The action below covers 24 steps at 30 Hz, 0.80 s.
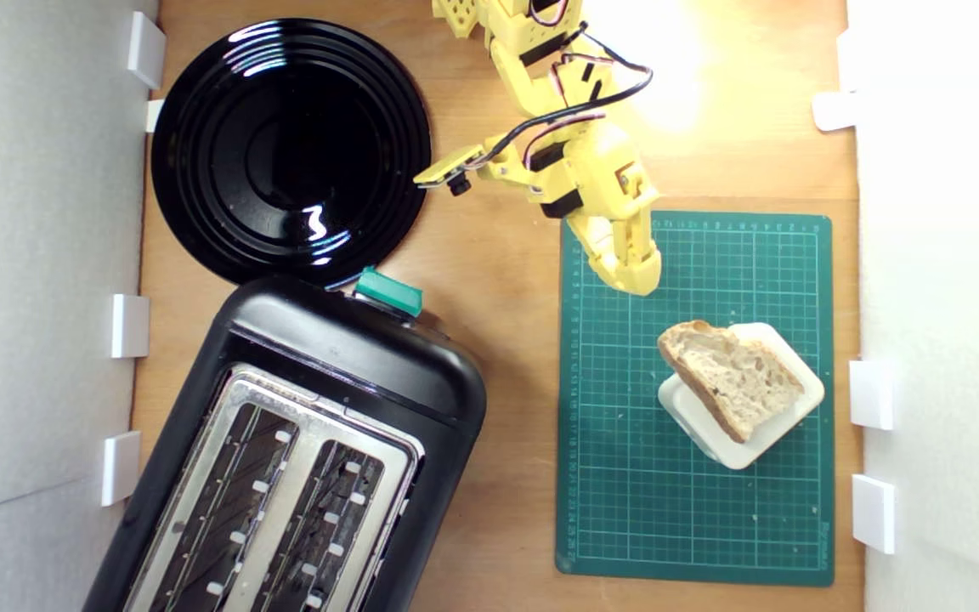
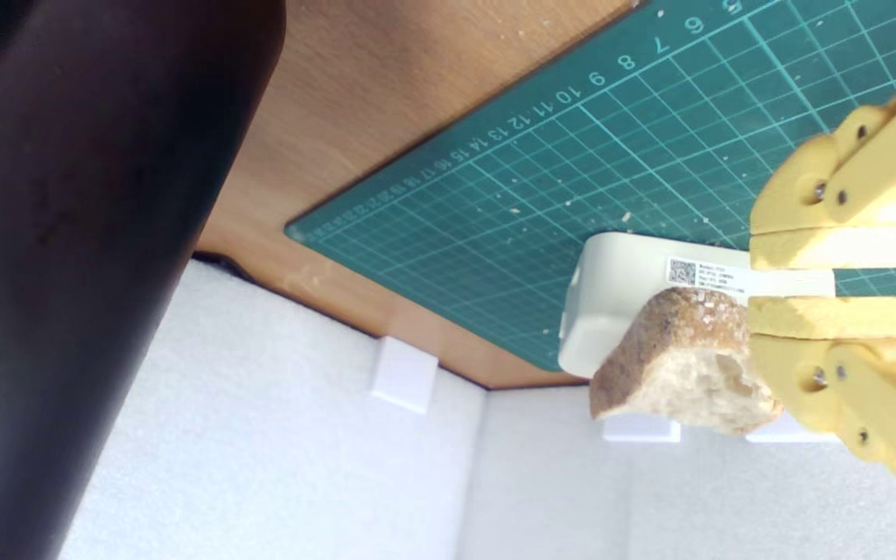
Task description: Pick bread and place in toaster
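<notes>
The bread, a triangular half-slice with brown crust, lies on a cream block on the green cutting mat. My yellow gripper hovers over the mat's far corner, a short way from the bread, touching nothing. In the wrist view the bread lies just past the gripper, whose jaws stand parallel with only a thin slit between them and nothing held. The black toaster with a silver two-slot top and green lever knob stands at the exterior view's lower left; its dark side fills one edge of the wrist view.
A round black plate sits beyond the toaster. White foam walls with small white blocks border the wooden table on both sides. Bare wood lies between the toaster and the mat.
</notes>
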Each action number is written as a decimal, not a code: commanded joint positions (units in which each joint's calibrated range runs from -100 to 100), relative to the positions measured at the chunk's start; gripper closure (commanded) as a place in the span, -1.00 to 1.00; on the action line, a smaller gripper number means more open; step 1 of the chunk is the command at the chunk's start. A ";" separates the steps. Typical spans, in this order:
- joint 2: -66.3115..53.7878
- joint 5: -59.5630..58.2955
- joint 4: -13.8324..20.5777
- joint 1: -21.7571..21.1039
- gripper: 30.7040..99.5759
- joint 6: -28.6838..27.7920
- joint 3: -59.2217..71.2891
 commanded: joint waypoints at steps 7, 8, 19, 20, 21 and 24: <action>0.07 -1.83 -5.91 -2.89 0.04 -3.09 -2.34; 0.07 -1.83 -5.91 -2.89 0.04 -3.09 -2.34; 1.24 -2.00 -5.73 -2.97 -0.28 -3.46 -2.62; 1.82 -2.09 -5.73 -2.97 -0.29 -3.46 -3.16; 2.23 -2.09 -5.73 -2.97 -0.29 -3.51 -3.80; 3.23 -2.09 -5.73 -2.97 -0.29 -3.25 -4.80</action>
